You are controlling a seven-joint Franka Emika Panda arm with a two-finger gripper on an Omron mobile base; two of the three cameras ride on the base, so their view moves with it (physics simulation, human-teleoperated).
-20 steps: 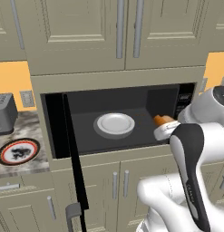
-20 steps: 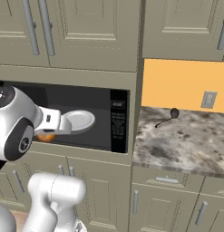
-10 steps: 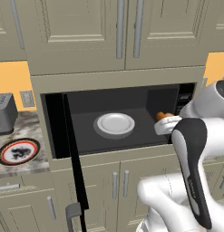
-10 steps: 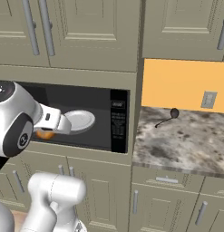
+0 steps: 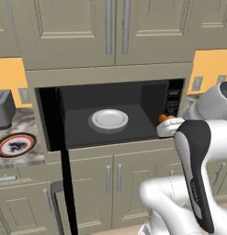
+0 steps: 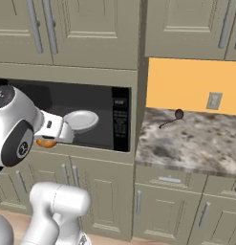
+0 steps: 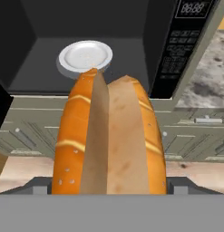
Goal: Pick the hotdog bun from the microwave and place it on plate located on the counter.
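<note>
Nearest the hand camera, the bun (image 7: 109, 140) stands lengthwise between the gripper (image 7: 109, 183) tips, its split face and orange crust taking up the middle of that view; the gripper is closed on it, with a dark finger base showing at each side of the bun's lower end. From the left base view the bun (image 5: 164, 118) is an orange spot at the tip of the white hand, just in front of the microwave (image 5: 110, 114) mouth at its right end, beside the button panel. From the right base view the bun (image 6: 46, 142) hangs under the white hand, against the lower edge of the microwave (image 6: 86, 115) opening. The microwave door (image 5: 63, 160) stands swung open at the left, edge-on, its grey handle low down. Inside the dark cavity a plain white plate (image 5: 109, 119) lies on the floor, near the middle, well apart from the bun. Farther left, on the counter (image 5: 23, 156), the red-rimmed plate (image 5: 15, 144) lies flat near the front edge, with a grey toaster (image 5: 3, 108) behind it against the orange wall. To the right of the microwave another stretch of counter (image 6: 191, 143) carries a small dark ladle (image 6: 171, 118) near the wall, under an outlet (image 6: 214, 100). Beige upper cabinets (image 5: 115, 27) run above it all.
</note>
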